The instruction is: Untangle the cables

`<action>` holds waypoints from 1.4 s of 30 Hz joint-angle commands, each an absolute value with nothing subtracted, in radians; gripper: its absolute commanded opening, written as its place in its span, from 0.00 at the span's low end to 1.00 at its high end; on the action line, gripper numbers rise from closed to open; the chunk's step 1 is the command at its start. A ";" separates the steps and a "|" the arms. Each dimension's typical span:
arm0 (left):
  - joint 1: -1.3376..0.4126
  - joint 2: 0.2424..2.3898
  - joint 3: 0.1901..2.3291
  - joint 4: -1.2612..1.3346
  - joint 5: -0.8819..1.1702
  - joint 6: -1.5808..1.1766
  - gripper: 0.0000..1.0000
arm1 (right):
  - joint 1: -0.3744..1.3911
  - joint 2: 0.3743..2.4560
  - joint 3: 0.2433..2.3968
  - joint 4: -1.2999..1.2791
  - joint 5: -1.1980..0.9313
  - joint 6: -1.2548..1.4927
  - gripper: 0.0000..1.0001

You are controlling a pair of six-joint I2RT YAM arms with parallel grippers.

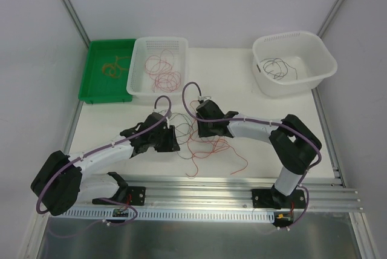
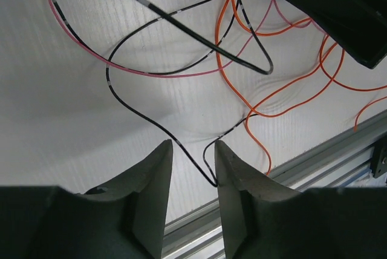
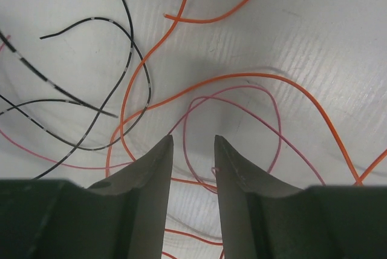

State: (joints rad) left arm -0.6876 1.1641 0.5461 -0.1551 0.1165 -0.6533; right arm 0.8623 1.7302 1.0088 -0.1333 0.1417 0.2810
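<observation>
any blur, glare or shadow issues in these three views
Top external view: even bright light, faint shadows, cables on the table barely resolved. Left wrist view: left fingers dark and soft-edged, black cable sharp with white flecks, possibly glare. Right wrist view: soft grey shadow on the table just beyond the right fingers, cables in focus.

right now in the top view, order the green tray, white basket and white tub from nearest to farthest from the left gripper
From the left gripper:
1. white basket, straight beyond it, at the far centre-left of the table.
2. green tray, in the far left corner, beside the basket.
3. white tub, at the far right, across the table.
</observation>
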 commanded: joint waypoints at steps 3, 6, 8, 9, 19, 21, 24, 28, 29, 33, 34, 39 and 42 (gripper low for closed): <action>-0.704 1.167 0.525 -0.124 0.106 -0.670 0.19 | 0.862 1.761 1.039 -0.094 0.161 0.313 0.30; -0.704 1.152 0.512 -0.126 0.094 -0.667 0.08 | 0.862 1.746 1.029 -0.097 0.160 0.308 0.10; -0.704 1.140 0.505 -0.126 0.083 -0.664 0.07 | 0.862 1.717 1.019 -0.113 0.163 0.299 0.01; -0.706 1.135 0.497 -0.126 0.068 -0.661 0.06 | 0.862 1.671 1.016 -0.138 0.173 0.284 0.01; -0.703 1.158 0.482 -0.150 0.028 -0.641 0.00 | 0.839 1.200 1.179 -0.518 0.275 0.072 0.01; -0.703 1.158 0.489 -0.166 0.020 -0.637 0.00 | 0.806 1.137 1.282 -0.587 0.276 0.012 0.01; -0.701 1.146 0.500 -0.198 0.005 -0.627 0.00 | 0.740 1.059 1.432 -0.652 0.268 -0.059 0.01; -0.693 1.132 0.518 -0.248 -0.031 -0.614 0.00 | 0.666 1.011 1.601 -0.702 0.250 -0.121 0.01; -0.692 1.129 0.523 -0.258 -0.044 -0.609 0.00 | 0.655 1.003 1.629 -0.706 0.261 -0.136 0.01; -0.652 1.074 0.529 -0.324 -0.086 -0.600 0.00 | 0.621 0.957 1.669 -0.703 0.366 -0.184 0.01; -0.620 1.059 0.529 -0.359 -0.090 -0.597 0.00 | 0.614 0.950 1.654 -0.704 0.380 -0.193 0.01; -0.519 0.876 0.549 -0.443 -0.113 -0.607 0.00 | 0.577 0.904 1.540 -0.729 0.451 -0.173 0.01; -0.491 0.775 0.590 -0.495 -0.170 -0.612 0.00 | 0.555 0.873 1.441 -0.755 0.497 -0.127 0.01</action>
State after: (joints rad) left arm -0.5114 0.8669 0.5209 -0.4187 -0.0940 -0.6163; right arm 0.5774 0.8890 1.5143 -0.6968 0.4099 -0.1474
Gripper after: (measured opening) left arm 0.006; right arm 0.013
